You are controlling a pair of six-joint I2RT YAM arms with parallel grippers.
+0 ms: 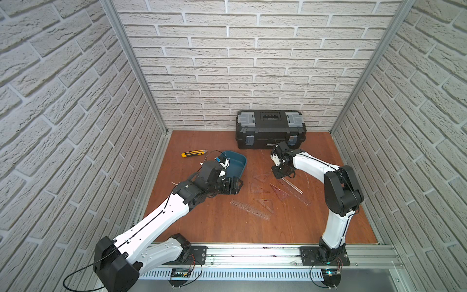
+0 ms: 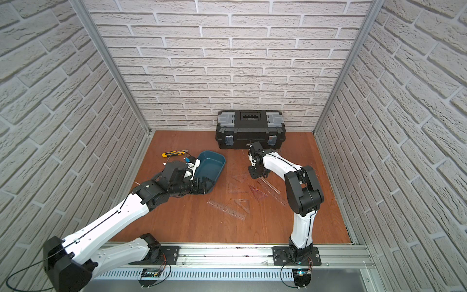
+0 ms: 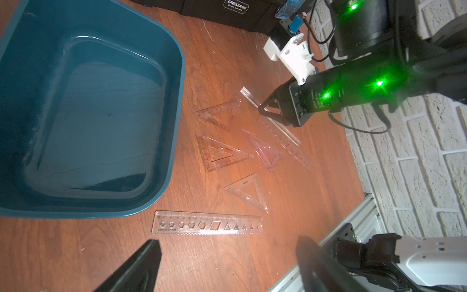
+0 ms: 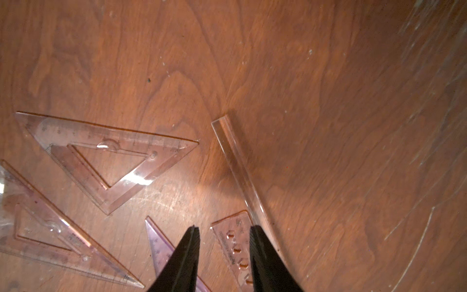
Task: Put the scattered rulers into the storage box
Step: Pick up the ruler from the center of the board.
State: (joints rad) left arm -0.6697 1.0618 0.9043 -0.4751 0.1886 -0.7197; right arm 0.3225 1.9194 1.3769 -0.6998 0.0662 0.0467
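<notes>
The rulers [image 2: 258,192], clear and purplish plastic strips and set squares, are seen scattered flat on the wooden tabletop [image 1: 227,227], just right of centre in both top views. None is inside the teal storage box [image 3: 178,101], which is shown empty just left of them, near the frame's centre.

The right gripper [image 4: 223,228] is placed low over the upper end of the scatter. Its jaws are held partly apart, astride the tip of a ruler with punched holes [image 4: 232,242], with one finger against a thicker clear bar ruler [image 4: 236,164]. Bare wood is visible between the other finger and the holed ruler's edge, so nothing is judged clamped. A purple set square [image 4: 158,240] lies just beside.

The left gripper [image 3: 227,240] is spread wide and empty, near a shape-stencil ruler [image 3: 207,223] beside the box.

The rulers are judged light, stiff, slick and brittle. Lying thin and flat on the wood, they offer little to pinch. A hold across the narrow width, edge to edge, is advised. The thicker bar ruler is expected to be taken most easily. Slipping, or snapping under a hard squeeze, is to be feared.
</notes>
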